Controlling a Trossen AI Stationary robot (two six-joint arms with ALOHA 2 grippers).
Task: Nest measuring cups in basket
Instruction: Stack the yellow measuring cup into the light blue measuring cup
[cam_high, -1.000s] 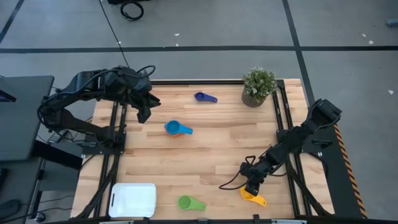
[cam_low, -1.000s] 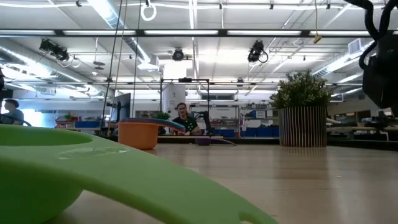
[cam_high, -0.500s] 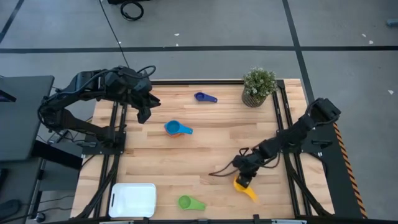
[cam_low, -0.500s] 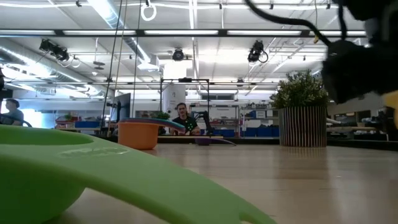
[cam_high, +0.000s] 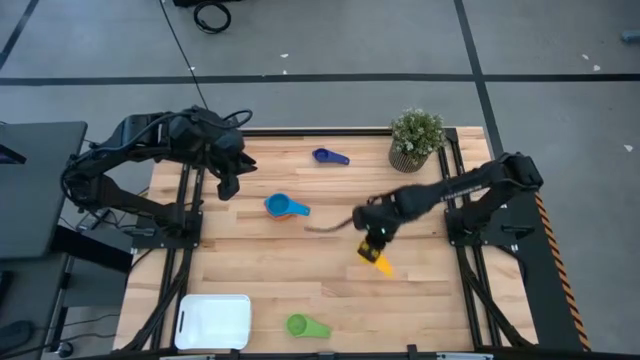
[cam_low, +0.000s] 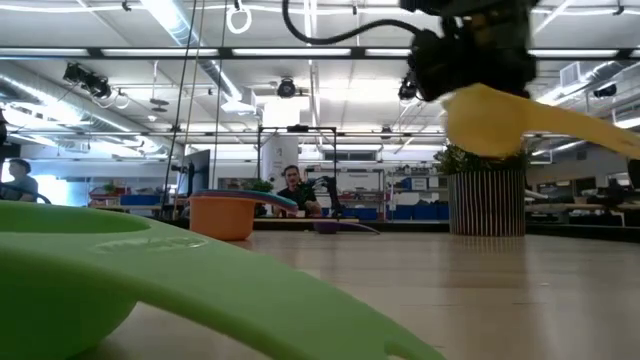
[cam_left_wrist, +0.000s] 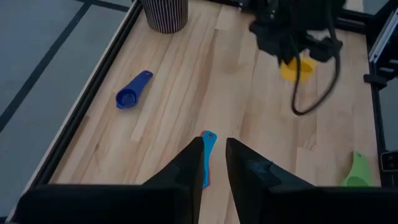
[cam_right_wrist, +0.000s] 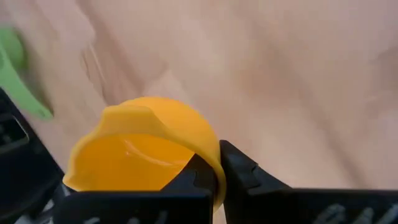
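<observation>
Right pincer (cam_high: 374, 243) clamped the rim of a small round yellow plastic measuring cup (cam_high: 379, 261) above the wooden bench (cam_high: 300, 270); left pincer (cam_left_wrist: 214, 163), fingers slightly apart, held nothing.

Overhead camera looks straight down; table-level camera looks across; both share the small yellow plastic measuring cup (cam_high: 380, 262) (cam_low: 490, 118).

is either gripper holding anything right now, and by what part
The right gripper is shut on the yellow measuring cup, pinching the bowl's rim and carrying it above the table. The left gripper holds nothing.
</observation>
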